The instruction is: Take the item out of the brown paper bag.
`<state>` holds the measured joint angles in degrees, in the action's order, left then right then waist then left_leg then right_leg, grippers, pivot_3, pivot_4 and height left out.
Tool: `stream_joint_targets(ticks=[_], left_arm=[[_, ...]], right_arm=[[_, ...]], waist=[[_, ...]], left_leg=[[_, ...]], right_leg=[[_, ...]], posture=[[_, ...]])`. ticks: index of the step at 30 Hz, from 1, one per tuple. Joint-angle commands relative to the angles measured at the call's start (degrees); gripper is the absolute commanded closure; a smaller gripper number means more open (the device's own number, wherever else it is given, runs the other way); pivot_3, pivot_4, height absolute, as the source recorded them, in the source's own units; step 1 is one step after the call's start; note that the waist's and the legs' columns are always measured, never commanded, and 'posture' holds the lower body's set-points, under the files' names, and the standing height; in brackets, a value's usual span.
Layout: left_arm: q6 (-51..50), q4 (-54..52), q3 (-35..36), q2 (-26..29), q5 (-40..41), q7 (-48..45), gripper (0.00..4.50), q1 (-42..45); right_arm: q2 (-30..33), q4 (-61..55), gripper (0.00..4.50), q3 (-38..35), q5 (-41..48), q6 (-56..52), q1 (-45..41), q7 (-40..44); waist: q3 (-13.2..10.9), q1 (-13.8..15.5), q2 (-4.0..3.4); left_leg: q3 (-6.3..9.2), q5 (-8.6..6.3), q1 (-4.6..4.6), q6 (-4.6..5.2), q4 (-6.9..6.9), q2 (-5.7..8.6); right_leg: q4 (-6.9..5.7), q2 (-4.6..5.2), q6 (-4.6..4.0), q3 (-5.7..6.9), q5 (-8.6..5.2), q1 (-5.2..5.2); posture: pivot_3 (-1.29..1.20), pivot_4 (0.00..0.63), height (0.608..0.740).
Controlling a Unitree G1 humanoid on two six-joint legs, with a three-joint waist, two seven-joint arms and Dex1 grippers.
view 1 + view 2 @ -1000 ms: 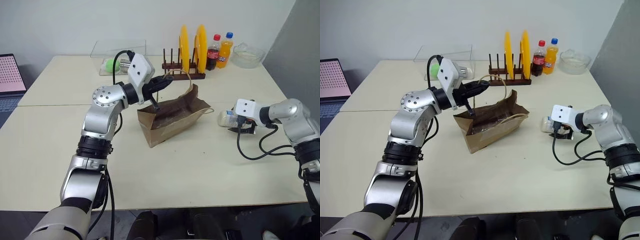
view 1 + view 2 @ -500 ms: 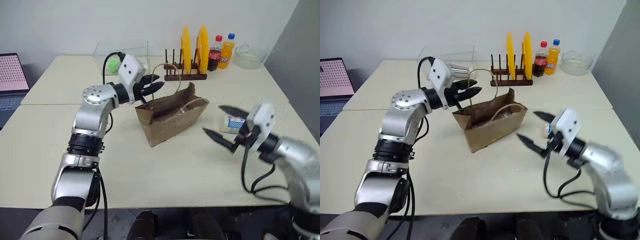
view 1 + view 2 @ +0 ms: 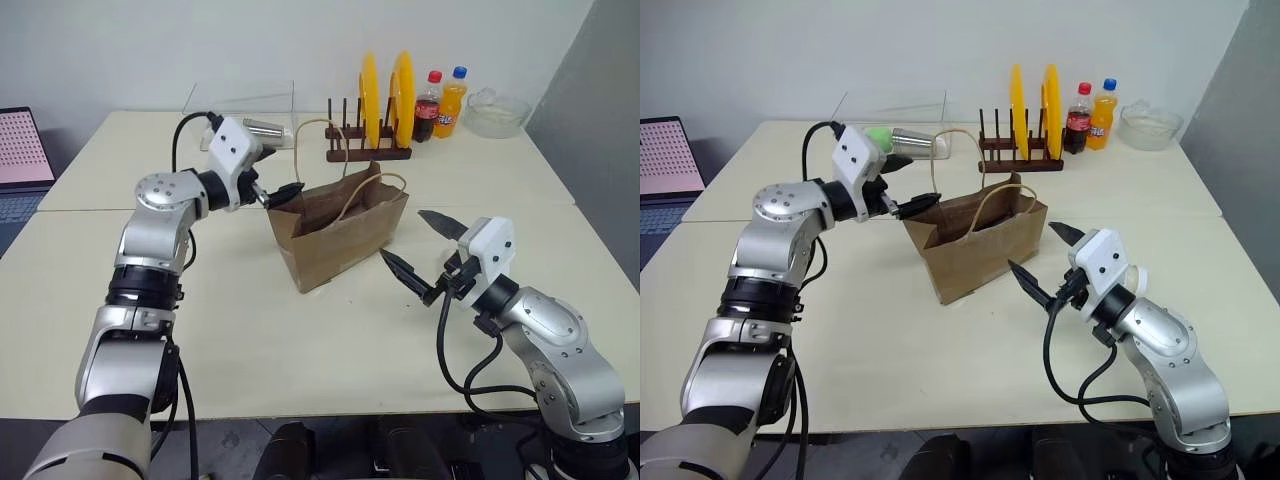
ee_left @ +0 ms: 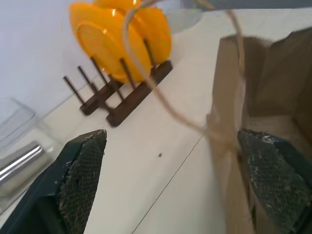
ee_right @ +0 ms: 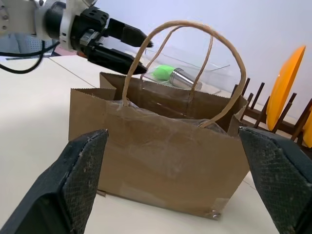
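Two robot arms reach over a pale desk [image 3: 300, 350] toward the brown paper bag [image 3: 335, 240], which stands upright near the desk's middle with its mouth open and both cord handles arching above it.

The left arm rises from the near left edge, bends at the elbow and stretches roughly level toward the bag. The left end effector [image 3: 277, 193] sits at the bag's upper left corner, right by the rim, with its black fingers spread apart. In the left wrist view the two fingers stand wide, with one cord handle and the bag's edge between them; neither finger [image 4: 83, 170] visibly grips the paper.

The right arm comes in from the near right, forearm angled toward the bag. The right end effector [image 3: 425, 250] hovers just to the right of the bag, apart from it, pointing at its side. Its fingers are spread wide, one above and one below, and they hold nothing. In the right wrist view the bag's broad creased face fills the space between the fingers.

Behind the bag stands a dark wooden plate rack [image 3: 367, 150] with two yellow plates [image 3: 385, 95]. Beside it are two drink bottles [image 3: 440, 100] and a clear bowl [image 3: 495, 110]. A clear box [image 3: 240, 115] sits at the back left.
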<state>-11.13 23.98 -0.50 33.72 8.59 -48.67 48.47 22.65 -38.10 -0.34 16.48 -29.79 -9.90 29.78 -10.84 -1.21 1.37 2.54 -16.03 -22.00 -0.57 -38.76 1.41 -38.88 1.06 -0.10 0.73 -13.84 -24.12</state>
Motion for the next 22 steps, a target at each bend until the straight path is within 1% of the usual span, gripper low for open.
stream_joint_targets(ticks=[1,4,7,8,9,11,12,14,16,19,22], left_arm=[[-1.89,-7.19,5.23,1.40,1.15,5.24,0.01,-3.85],[-6.78,-16.27,10.55,0.74,4.81,9.31,0.01,-10.88],[-9.97,-25.08,13.98,-0.32,5.93,14.24,0.01,-17.63],[-10.79,-31.74,16.03,-2.24,6.36,16.89,0.01,-24.10],[-11.46,-36.60,17.41,-3.64,6.73,18.81,0.01,-28.76],[-12.80,-44.83,18.21,-6.23,5.86,22.09,0.01,-37.92],[-13.22,-46.66,18.01,-6.74,5.47,23.02,0.01,-40.00],[-9.83,-50.19,16.13,-8.96,3.25,24.32,0.01,-47.90],[-6.60,-52.13,14.14,-11.13,1.41,25.52,0.01,-53.84],[-4.11,-53.31,12.42,-13.90,-0.09,27.76,0.01,-57.93],[-1.87,-52.83,10.85,-15.58,-1.01,28.90,0.01,-58.26]], right_arm=[[0.72,-0.58,0.00,0.26,-0.80,3.15,-0.05,-0.24],[0.77,-0.30,0.00,0.08,-1.23,5.08,1.87,-0.50],[0.43,-0.01,0.00,-0.59,-1.71,7.36,4.55,-0.91],[-0.74,0.66,0.00,-1.41,-2.70,9.60,7.44,-2.34],[-1.57,1.22,0.00,-2.01,-3.37,11.29,9.53,-3.37],[-4.02,2.49,0.00,-3.16,-3.21,13.90,13.88,-5.24],[-4.63,2.88,0.00,-3.34,-2.95,14.63,14.87,-5.56],[-6.39,4.16,0.00,-3.38,-3.06,17.09,17.19,-6.40],[-7.74,5.24,0.00,-3.44,-3.27,18.65,18.21,-7.28],[-8.79,6.14,0.00,-3.40,-3.57,19.62,18.09,-8.18],[-8.70,6.56,0.00,-2.68,-3.91,19.20,16.36,-8.43]], waist=[[0.00,0.02,0.00],[0.00,-0.07,0.00],[0.00,0.05,0.00],[0.00,0.14,0.00],[0.07,0.13,-0.04],[0.17,0.24,-0.05],[0.18,0.32,-0.03],[0.16,0.67,-0.01],[0.18,0.79,-0.04],[0.19,1.06,-0.04],[0.19,1.11,-0.03]], left_leg=[[0.02,0.00,-0.01,0.00,-0.01,0.00],[0.02,-0.01,0.00,0.01,-0.01,0.00],[0.05,-0.01,-0.01,0.00,0.01,-0.02],[0.05,-0.01,0.00,0.00,0.00,-0.02],[0.05,-0.01,-0.01,0.00,0.00,-0.02],[0.02,-0.04,0.14,-0.02,0.05,-0.02],[0.02,-0.05,0.11,-0.02,0.07,-0.02],[0.02,-0.05,0.08,-0.01,0.03,-0.02],[0.02,-0.05,0.15,0.00,0.04,-0.02],[0.06,-0.05,0.40,0.02,0.04,-0.02],[0.13,-0.05,0.45,0.02,0.04,-0.02]], right_leg=[[0.01,0.00,0.00,0.01,0.00,0.00],[0.02,0.01,0.00,0.00,0.00,0.00],[0.02,0.02,0.00,0.01,0.00,0.00],[0.02,0.02,0.00,0.01,0.00,0.02],[0.03,0.02,0.00,0.02,0.00,0.02],[0.13,0.06,0.00,-0.07,-0.01,0.15],[0.18,0.06,0.03,-0.08,-0.04,0.13],[0.14,0.06,0.02,-0.08,-0.03,0.11],[0.17,0.04,0.09,-0.09,-0.09,0.14],[0.19,0.04,0.06,-0.05,-0.11,0.42],[0.21,0.02,0.04,0.03,-0.14,0.52]], posture=[[0.00,0.150,0.740],[0.00,0.150,0.740],[0.00,0.150,0.740],[0.00,0.150,0.740],[0.00,0.150,0.740],[0.00,0.150,0.740],[0.00,0.150,0.740],[0.00,0.150,0.740],[0.00,0.150,0.740],[0.00,0.150,0.740],[0.00,0.150,0.740]])
